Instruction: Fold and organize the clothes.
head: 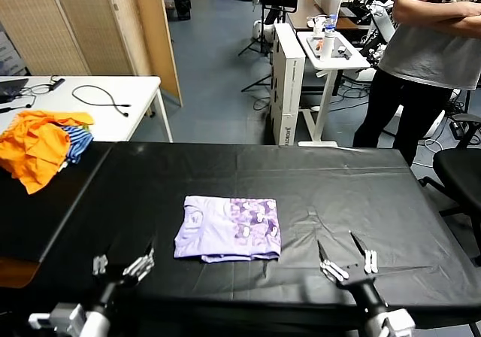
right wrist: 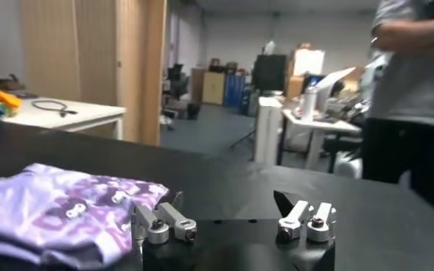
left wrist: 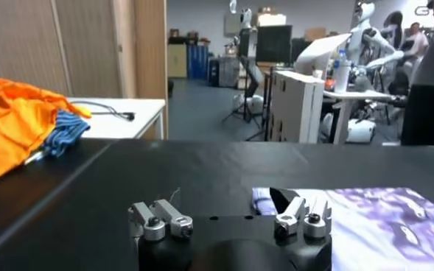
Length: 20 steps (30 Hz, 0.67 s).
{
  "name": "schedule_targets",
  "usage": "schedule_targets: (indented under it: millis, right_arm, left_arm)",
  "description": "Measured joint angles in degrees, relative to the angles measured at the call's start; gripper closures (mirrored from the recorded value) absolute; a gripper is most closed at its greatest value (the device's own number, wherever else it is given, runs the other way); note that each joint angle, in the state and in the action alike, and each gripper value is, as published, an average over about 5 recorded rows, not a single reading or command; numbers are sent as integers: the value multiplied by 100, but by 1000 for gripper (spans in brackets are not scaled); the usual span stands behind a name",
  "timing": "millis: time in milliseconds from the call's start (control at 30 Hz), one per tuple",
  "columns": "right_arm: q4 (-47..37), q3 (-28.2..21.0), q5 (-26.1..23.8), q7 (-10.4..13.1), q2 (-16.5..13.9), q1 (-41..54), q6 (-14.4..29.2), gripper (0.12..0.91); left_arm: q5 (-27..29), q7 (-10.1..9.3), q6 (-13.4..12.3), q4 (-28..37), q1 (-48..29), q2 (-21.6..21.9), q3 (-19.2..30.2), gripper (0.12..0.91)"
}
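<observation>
One folded lavender T-shirt point(head: 228, 229) on black bench point(head: 361, 194), long axis across me; my left end effector point(head: 120, 267) and right end effector point(head: 347, 261) both spread, empty.

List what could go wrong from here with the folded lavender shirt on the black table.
1. The lavender T-shirt lies folded, but its near edge looks uneven; another grab might undo the fold.
2. The left gripper and right gripper both sit open and well above the black table cover, which is wrinkled near the right one; a fingertip could snag it.
3. The orange garments lie heaped at the robot's left and could be mistaken for more work.
</observation>
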Motion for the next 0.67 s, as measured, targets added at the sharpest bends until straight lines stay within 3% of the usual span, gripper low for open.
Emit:
schedule_targets:
  millis: [233,667]
  right_arm:
    - [143,116,-271,145,178,-806,511,118]
    - [169,98,-326,213,282,-1162,535,118]
  left_arm:
    - [43,-125,-92,-276,667,-112,2,123]
    - [441,-47,-57,-367,1002,-252,173,123]
